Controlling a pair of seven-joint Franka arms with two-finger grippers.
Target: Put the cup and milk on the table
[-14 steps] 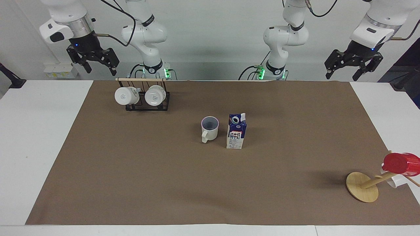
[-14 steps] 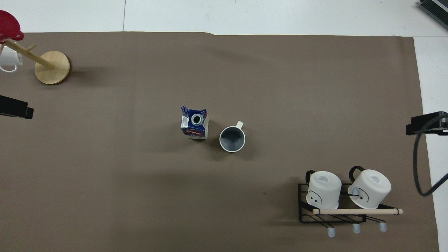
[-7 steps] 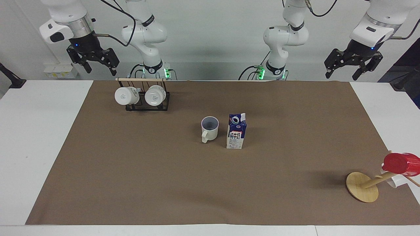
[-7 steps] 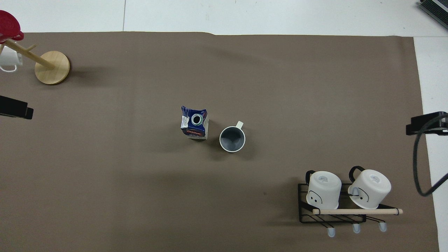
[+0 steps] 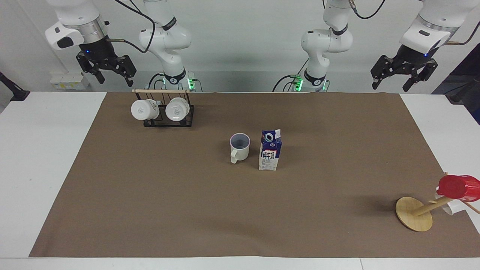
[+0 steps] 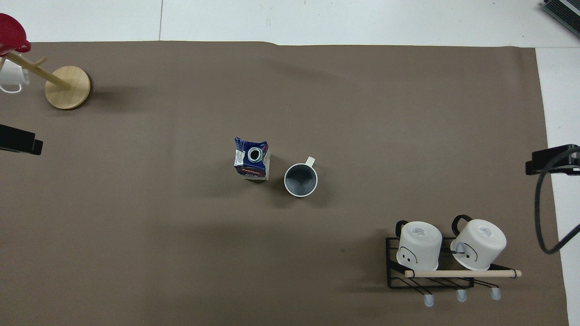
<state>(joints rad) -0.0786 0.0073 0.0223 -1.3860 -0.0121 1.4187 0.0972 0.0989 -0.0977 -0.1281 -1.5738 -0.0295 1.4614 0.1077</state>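
- Cup (image 5: 239, 146) stands upright on the brown sheet (image 5: 187, 195) in the middle of the tabletop (image 5: 41, 157), handle turned away from the robots
- Milk (image 5: 270, 150) stands upright just beside the cup, toward the left arm's end, a narrow gap between them, so not touching
- From the cup, I see the black wire rack (image 5: 169, 117) with two white mugs (image 5: 144, 109) nearer to the robots, toward the right arm's end
- From the cup, the wooden mug tree (image 5: 416, 213) with a red cup (image 5: 458, 187) is farther from the robots, at the left arm's end
- Left end effector (image 5: 404, 79) is raised above the tabletop's edge at the left arm's end, well apart from the cup, fingers spread, grasping nothing; this arm waits
- Right end effector (image 5: 112, 74) is raised near the rack, well apart from the cup, fingers spread, grasping nothing
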